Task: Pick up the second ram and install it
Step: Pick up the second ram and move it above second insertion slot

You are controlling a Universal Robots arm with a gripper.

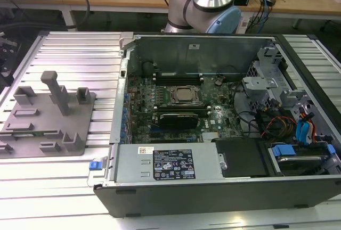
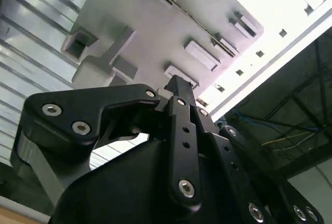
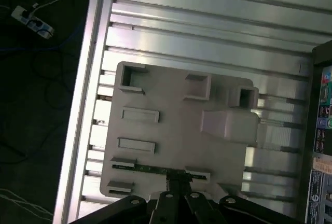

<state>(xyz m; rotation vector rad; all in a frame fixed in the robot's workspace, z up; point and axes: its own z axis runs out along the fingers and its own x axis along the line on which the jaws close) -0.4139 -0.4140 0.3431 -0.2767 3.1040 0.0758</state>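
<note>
- Now the second ram [image 3: 155, 169] lies in the grey tray [image 3: 171, 130]. It shows as a thin green strip along the tray edge nearest the exterior camera, set between small raised blocks.
- In the first wrist view the end effector [image 3: 179, 181] hangs over that same edge, well above the ram and not touching it. Its black fingers are drawn together with nothing between them.
- The tray's upright post [image 1: 57, 89] stands back from the ram, toward the middle of the tray, on the side nearer the computer case [image 1: 224, 187].
- The tray rests on the ribbed metal surface [image 3: 207, 16], close to the surface's edge at the exterior view's left. Only a narrow strip of ribs separates the tray from that edge rail.
- Past the rail is dark floor with a power strip [image 3: 33, 19] and loose cables.
- From the tray's far side, bare ribs run open to the surface's far edge.
- The case sits just beside the tray at the exterior view's right, with a slim gap of surface between them. Its side is open, exposing the board and the silver-capped processor [image 1: 184, 95].
</note>
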